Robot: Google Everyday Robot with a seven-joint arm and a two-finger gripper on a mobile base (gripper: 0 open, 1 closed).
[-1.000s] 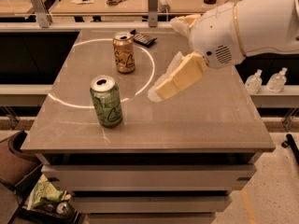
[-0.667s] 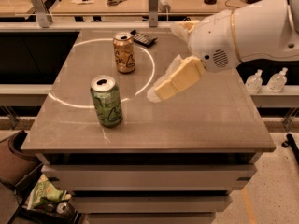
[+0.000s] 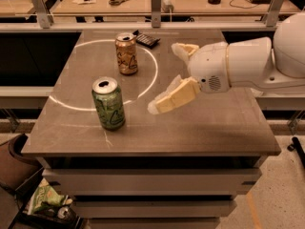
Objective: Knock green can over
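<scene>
Camera view: green aluminium drink can with silver top (image 3: 108, 105), long axis upright, front-left on the grey surface (image 3: 214, 128); to its right, near but apart, the pale two-finger claw (image 3: 164, 78) hovers, spread open and empty, its lower finger angled canward.

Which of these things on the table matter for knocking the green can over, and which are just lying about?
Part of the job: green can, upright at front left; pincer, open, hovering to its right, apart from it.
Just lying about: gold-brown can; black device beside it; scissors on the far bench.
</scene>
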